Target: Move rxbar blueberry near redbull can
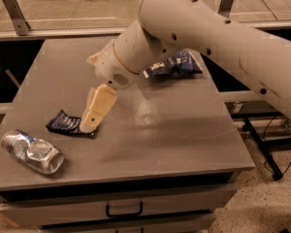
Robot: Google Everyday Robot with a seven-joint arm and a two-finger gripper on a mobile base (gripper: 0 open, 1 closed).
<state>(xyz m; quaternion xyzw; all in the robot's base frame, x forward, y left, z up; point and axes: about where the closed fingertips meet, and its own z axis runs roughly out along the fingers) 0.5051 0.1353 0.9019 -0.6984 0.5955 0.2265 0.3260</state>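
Note:
The rxbar blueberry [63, 123], a small dark navy wrapper, lies flat on the grey table [174, 130] at the front left. My gripper [89, 124] points down over the bar's right end and is well clear of it. The redbull can [33, 151], crushed and silver with bluish patches, lies on its side at the front left corner, a short gap in front of and left of the bar. My large pale arm [194, 28] reaches in from the upper right.
A blue-and-white chip bag [174, 64] lies at the back of the table, partly behind my arm. The table has drawers with a dark handle [123, 210] at the front. A railing [48, 28] runs behind the table.

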